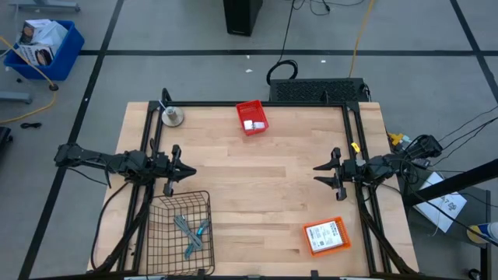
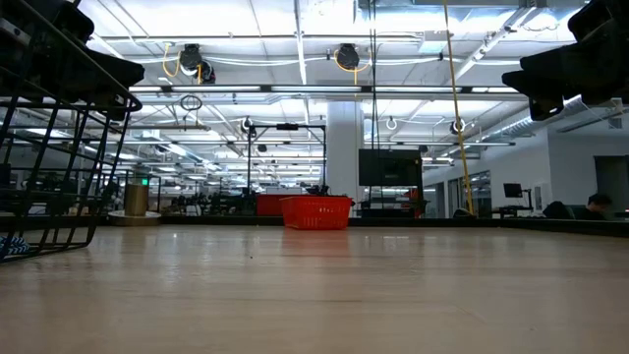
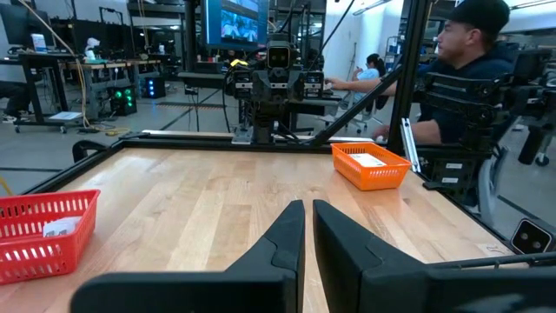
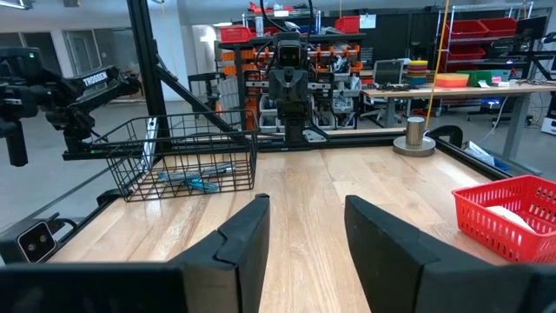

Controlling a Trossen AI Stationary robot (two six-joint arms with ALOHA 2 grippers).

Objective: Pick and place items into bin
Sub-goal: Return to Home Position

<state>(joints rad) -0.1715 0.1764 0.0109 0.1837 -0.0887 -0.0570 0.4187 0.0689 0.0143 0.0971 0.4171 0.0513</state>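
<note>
Both arms hover over the table and touch nothing. My left gripper (image 1: 189,170) (image 3: 308,209) is shut, at the table's left, just beyond the black wire basket (image 1: 180,196) (image 4: 187,143). A teal-handled tool (image 1: 201,230) and a grey metal tool (image 1: 185,225) lie on the basket's floor. My right gripper (image 1: 317,173) (image 4: 307,204) is open at the table's right. The red bin (image 1: 241,117) (image 3: 35,248) (image 4: 504,230) at the far edge holds small white pieces (image 1: 250,124). The orange bin (image 1: 325,224) (image 3: 365,174) near the right corner holds a flat white printed packet (image 1: 323,237).
A round silver disc-like object (image 1: 172,117) (image 4: 415,139) stands at the far left corner. Black frame rails run along the table's left, right and far edges. Bare wood lies between the two grippers. A person (image 3: 460,69) sits beyond the table's right side.
</note>
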